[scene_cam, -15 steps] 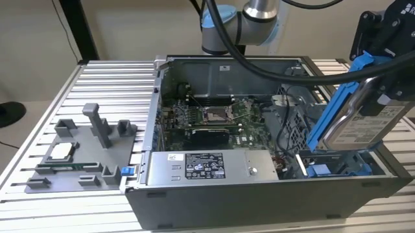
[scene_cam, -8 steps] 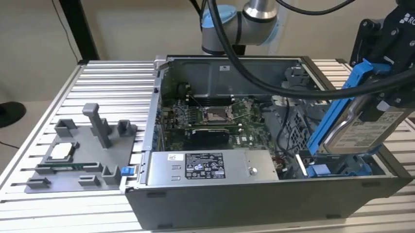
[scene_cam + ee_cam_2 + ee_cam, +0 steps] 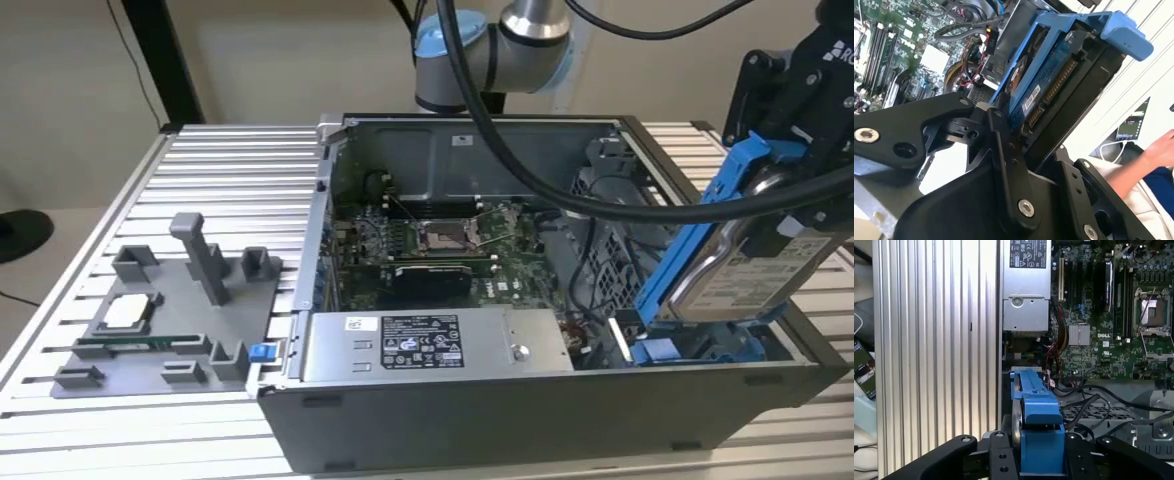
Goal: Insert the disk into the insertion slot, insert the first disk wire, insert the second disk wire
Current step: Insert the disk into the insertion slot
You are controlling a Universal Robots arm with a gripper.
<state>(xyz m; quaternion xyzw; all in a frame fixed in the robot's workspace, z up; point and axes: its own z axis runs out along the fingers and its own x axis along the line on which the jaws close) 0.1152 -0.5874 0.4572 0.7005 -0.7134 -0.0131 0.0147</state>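
Observation:
My gripper [image 3: 790, 185] is shut on the disk [image 3: 741, 270], a silver drive with a white label in a bright blue carrier frame. I hold it steeply tilted at the exterior view's right, over the open computer case. Its lower end reaches down to the insertion slot [image 3: 694, 348], a bay with blue rails at the case's near right corner. In the first wrist view the disk [image 3: 1036, 410] stands edge-on between my black fingers [image 3: 999, 460]. In the second wrist view the disk [image 3: 1054, 75] shows its underside and connector. Black cables [image 3: 1089, 395] lie beside the bay; I cannot tell which are the disk wires.
A silver power supply box [image 3: 427, 345] with a black-and-white label sits at the case front, left of the bay. The motherboard [image 3: 441, 240] lies behind it. A grey fixture [image 3: 160, 320] with parts stands on the ribbed aluminium table [image 3: 227, 190]. A person's arm [image 3: 1149, 155] is nearby.

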